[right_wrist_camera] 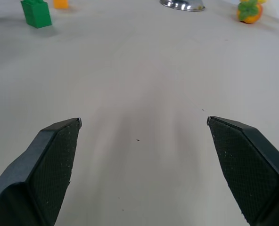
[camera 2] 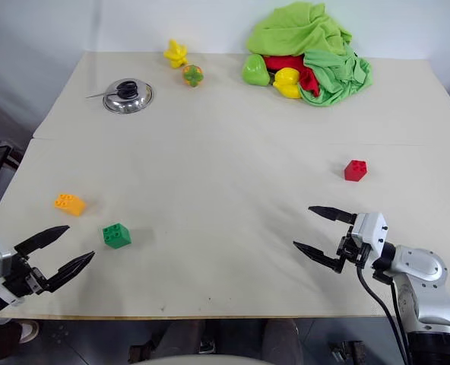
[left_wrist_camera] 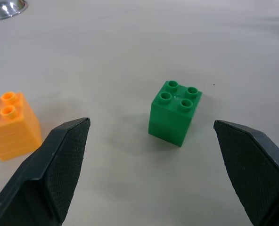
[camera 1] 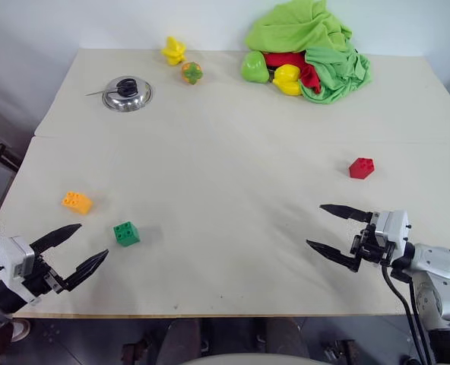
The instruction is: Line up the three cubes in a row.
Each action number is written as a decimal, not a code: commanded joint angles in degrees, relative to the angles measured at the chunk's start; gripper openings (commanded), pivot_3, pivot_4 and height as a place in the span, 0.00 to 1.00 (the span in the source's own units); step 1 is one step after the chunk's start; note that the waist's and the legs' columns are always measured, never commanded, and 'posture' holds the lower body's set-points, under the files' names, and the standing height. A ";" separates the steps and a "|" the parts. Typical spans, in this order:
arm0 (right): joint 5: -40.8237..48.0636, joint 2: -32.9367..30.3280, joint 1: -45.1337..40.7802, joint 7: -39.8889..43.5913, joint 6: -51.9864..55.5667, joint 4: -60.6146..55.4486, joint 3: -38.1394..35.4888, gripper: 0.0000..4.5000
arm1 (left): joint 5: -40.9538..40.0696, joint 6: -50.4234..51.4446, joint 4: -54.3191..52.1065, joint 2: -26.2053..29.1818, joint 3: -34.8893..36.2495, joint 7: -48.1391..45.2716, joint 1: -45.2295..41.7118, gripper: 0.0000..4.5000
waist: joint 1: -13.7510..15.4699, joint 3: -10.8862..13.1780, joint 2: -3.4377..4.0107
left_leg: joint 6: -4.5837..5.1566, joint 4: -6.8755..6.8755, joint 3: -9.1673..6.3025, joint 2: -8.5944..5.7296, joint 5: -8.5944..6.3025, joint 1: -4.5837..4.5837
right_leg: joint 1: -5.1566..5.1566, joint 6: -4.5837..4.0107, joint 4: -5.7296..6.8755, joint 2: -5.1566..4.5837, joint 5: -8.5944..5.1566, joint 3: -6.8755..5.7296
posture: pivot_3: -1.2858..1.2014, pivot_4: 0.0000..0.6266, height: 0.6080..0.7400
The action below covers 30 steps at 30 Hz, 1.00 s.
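Three studded cubes lie apart on the beige table [camera 1: 225, 152]. The green cube [camera 1: 126, 233] sits near the front left, and the orange-yellow cube [camera 1: 77, 201] lies a little further left and back. Far off on the right stands the red cube [camera 1: 361, 168]. My left gripper [camera 1: 93, 243] hovers open at the front left corner, pointing at the green cube [left_wrist_camera: 175, 112], which lies just beyond its fingertips. My right gripper [camera 1: 321, 226] is open at the front right, a short way in front of the red cube, with nothing between its fingers [right_wrist_camera: 54, 160].
At the back stand a metal lid [camera 1: 127, 94], a yellow toy [camera 1: 173, 51], an orange toy [camera 1: 192, 72], and a heap of green and red cloth [camera 1: 312, 46] with a green pepper [camera 1: 254, 67] and a yellow toy [camera 1: 287, 79] beside it.
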 commanded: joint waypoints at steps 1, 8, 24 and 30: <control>0.45 0.24 0.58 -2.70 -0.58 -2.49 -2.41 1.00 | -0.24 -0.16 -2.09 0.34 -0.03 0.07 0.15 0.99 | 0.00 0.00 0.00 | 0.00 0.00 0.00 0.00 0.00 0.00 | 0.00 0.00 0.00 0.00 0.00 0.00 | 0.52 0.24 1.00; 4.72 4.07 5.62 -19.60 3.36 -1.08 -16.95 1.00 | -15.18 19.38 -16.25 6.21 -2.29 4.92 -5.00 0.99 | 1.15 0.02 0.04 | 0.01 0.05 -0.17 -0.02 0.00 -0.07 | 0.06 0.00 -0.01 -0.03 0.00 0.02 | 0.52 0.24 1.00; -0.50 -1.36 -2.12 -47.87 35.52 -9.85 -16.13 1.00 | -0.98 15.06 -16.09 1.40 -26.25 5.33 -25.67 0.99 | -1.63 -0.05 0.54 | -0.19 -0.22 0.54 0.19 0.21 0.35 | -0.11 0.02 0.20 0.41 0.01 0.72 | 0.52 0.24 1.00; -3.15 -4.86 -21.55 -53.20 52.91 -0.27 -9.46 1.00 | -0.32 16.45 -17.35 0.56 -28.76 6.14 -26.85 0.99 | -0.50 -0.06 0.52 | -0.12 -0.04 0.75 0.08 0.26 -0.14 | -0.91 -0.05 0.77 0.27 -0.01 1.08 | 0.52 0.24 1.00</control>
